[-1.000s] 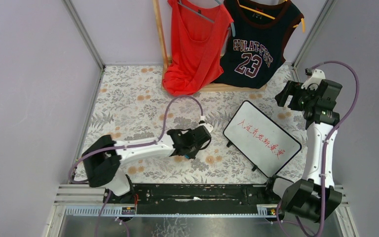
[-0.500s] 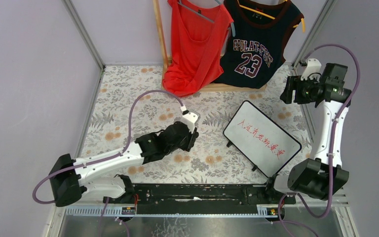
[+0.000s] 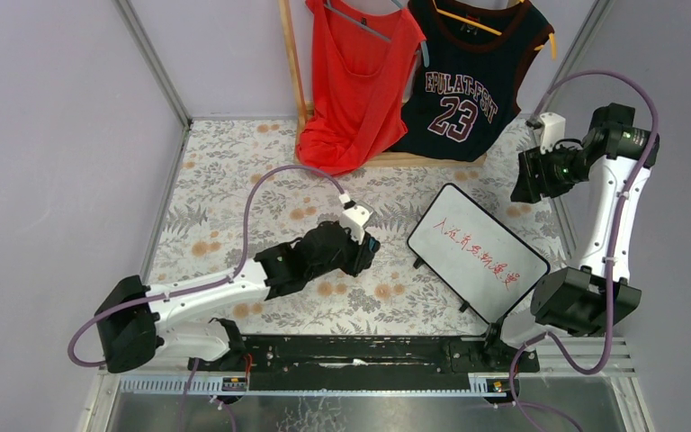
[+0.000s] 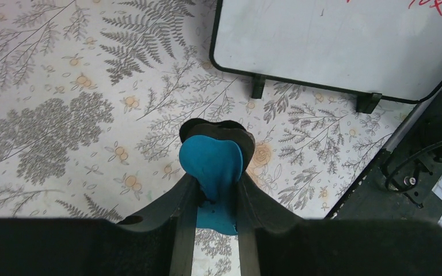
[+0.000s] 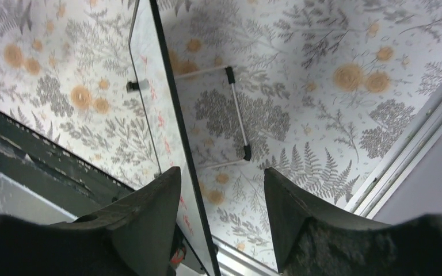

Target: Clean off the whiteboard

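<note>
The whiteboard (image 3: 477, 254) sits propped at a slant on the floral tablecloth (image 3: 234, 180), with red writing all across its face. The left gripper (image 3: 365, 245) is just off the board's left side, near the corner with the little black feet. It isn't touching the board, and it's clamped tight on a blue eraser pad (image 4: 213, 164). The right gripper (image 3: 522, 183) hangs above and beyond the board's far right corner, fingers spread wide with nothing between them. Its wrist cam catches the board edge-on, with a wire stand (image 5: 237, 109) behind it.
</note>
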Tool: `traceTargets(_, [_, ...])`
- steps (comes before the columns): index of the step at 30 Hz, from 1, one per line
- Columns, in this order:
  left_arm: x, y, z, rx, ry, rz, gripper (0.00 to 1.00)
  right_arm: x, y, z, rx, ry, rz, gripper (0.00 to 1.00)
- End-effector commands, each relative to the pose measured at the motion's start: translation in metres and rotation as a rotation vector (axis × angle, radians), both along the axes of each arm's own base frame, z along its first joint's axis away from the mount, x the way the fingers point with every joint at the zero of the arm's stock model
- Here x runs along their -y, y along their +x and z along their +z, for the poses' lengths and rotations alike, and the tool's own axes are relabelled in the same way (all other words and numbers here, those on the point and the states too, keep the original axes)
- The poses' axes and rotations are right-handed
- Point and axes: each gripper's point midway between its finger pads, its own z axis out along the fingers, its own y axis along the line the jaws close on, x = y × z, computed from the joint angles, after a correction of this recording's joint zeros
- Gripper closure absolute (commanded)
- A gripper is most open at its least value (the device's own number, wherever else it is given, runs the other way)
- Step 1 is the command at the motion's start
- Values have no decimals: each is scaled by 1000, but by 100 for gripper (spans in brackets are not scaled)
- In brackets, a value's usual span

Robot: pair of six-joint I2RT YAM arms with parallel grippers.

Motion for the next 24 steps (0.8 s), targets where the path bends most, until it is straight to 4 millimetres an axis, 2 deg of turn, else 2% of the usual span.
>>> traceTargets(1, [28, 9, 22, 60, -105, -51, 100, 1, -33, -5, -50, -77, 88, 38])
traceTargets(6, [50, 12, 21, 60, -136, -95, 100, 7, -54, -16, -56, -172, 161, 43])
traceTargets(12, [67, 16, 8, 42, -128, -127, 100, 5, -72, -36, -91, -192, 234, 49])
traceTargets(18, [72, 18, 7, 50, -160, -122, 100, -3, -72, -51, -138, -116, 246, 51])
traceTargets(24, [76, 23, 1, 50, -151, -111, 100, -7, -61, -54, -154, -58, 240, 55])
